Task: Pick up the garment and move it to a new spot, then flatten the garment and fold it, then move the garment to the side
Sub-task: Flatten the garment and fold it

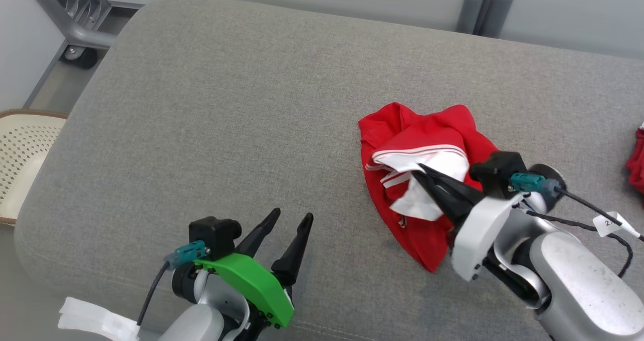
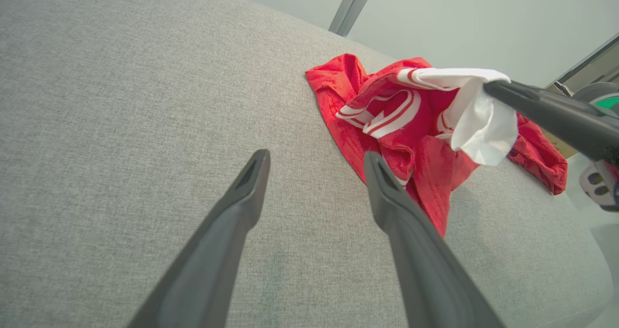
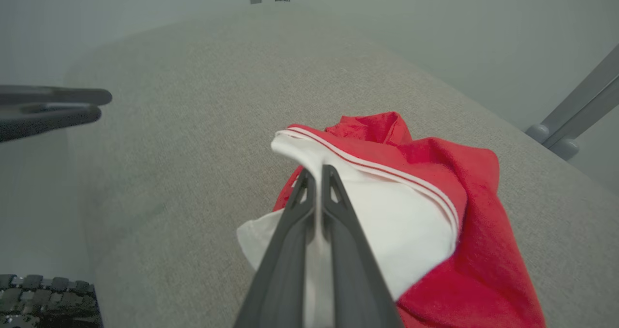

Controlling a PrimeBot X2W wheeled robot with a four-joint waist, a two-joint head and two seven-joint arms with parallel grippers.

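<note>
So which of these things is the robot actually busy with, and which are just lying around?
In the job: red and white garment, pinched at its white part by the shut right gripper; open left gripper nearby; grey cushion beneath.
Just lying about: second red cloth at the right edge; cream perforated object; grey wheeled frame.

A crumpled red-and-white garment [image 1: 427,130] lies on a grey fabric cushion [image 1: 226,104], a second red cloth [image 1: 638,162] farther right.

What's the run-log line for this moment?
phase: pick up | right gripper: shut on garment, pinching its white part | garment: crumpled, red and white, on grey cushion | left gripper: open, empty, apart from garment
</note>
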